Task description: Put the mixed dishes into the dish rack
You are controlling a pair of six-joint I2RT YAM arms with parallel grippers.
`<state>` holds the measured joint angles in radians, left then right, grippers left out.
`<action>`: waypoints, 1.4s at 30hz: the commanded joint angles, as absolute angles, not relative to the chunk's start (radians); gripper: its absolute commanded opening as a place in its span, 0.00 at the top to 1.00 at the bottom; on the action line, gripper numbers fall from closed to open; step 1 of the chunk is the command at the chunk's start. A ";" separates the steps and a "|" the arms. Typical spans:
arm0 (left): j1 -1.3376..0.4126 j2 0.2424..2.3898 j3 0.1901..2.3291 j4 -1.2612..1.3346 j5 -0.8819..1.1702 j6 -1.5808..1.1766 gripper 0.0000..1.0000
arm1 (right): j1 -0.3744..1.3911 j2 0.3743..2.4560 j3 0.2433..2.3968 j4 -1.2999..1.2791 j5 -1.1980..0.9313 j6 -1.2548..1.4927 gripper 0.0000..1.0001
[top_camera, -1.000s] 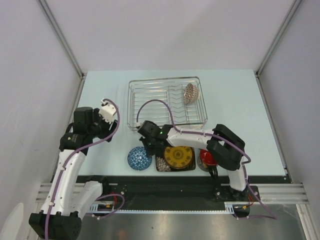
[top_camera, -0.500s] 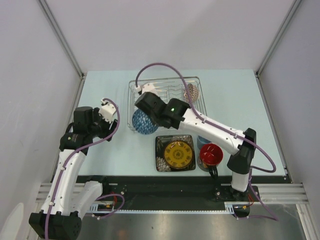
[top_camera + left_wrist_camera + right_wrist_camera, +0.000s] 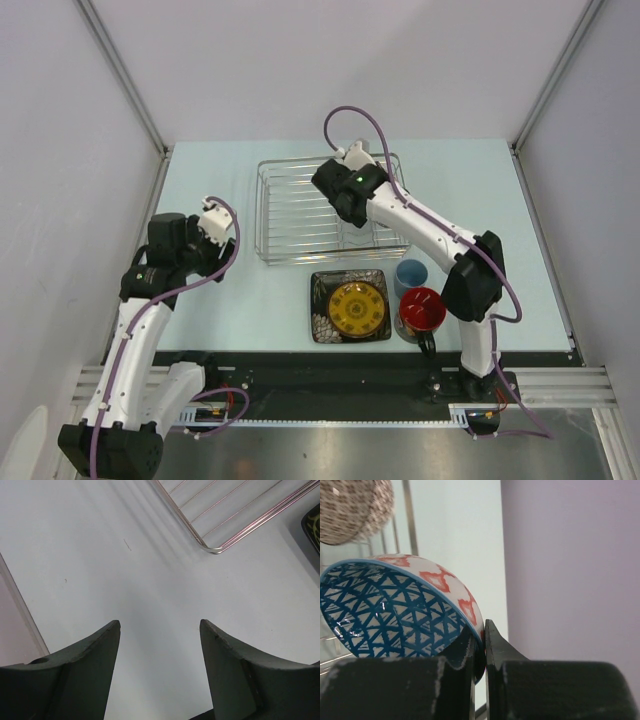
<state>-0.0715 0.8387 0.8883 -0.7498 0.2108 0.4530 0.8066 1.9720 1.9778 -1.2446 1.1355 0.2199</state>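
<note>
One blue-latticed ceramic bowl [image 3: 395, 610], rim clenched in the right end effector [image 3: 484, 636], has travelled from worktop [image 3: 470, 200] to above the silver wire dish rack [image 3: 300, 212], nearly loaded; left end effector [image 3: 160, 625] released.

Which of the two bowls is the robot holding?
The blue triangle-patterned bowl with red marks outside, its rim pinched in the right hand; the speckled brown bowl beyond it is untouched.
</note>
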 commanded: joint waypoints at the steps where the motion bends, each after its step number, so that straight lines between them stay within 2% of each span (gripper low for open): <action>1: -0.064 0.842 0.890 -0.721 0.227 0.443 0.30 | 0.763 1.916 1.899 -1.213 1.252 0.218 1.00; 13: -0.063 0.839 0.894 -0.729 0.227 0.445 0.29 | 0.709 1.970 1.852 -1.109 1.210 0.189 1.00; 36: -0.063 0.830 0.881 -0.724 0.213 0.460 0.29 | 0.721 2.112 1.759 -1.020 1.129 0.225 1.00; 40: -0.064 0.828 0.876 -0.722 0.209 0.465 0.29 | 0.730 2.141 1.758 -1.020 1.108 0.238 0.71; 42: -0.064 0.827 0.876 -0.721 0.207 0.469 0.29 | 0.735 2.143 1.753 -1.023 1.098 0.247 0.61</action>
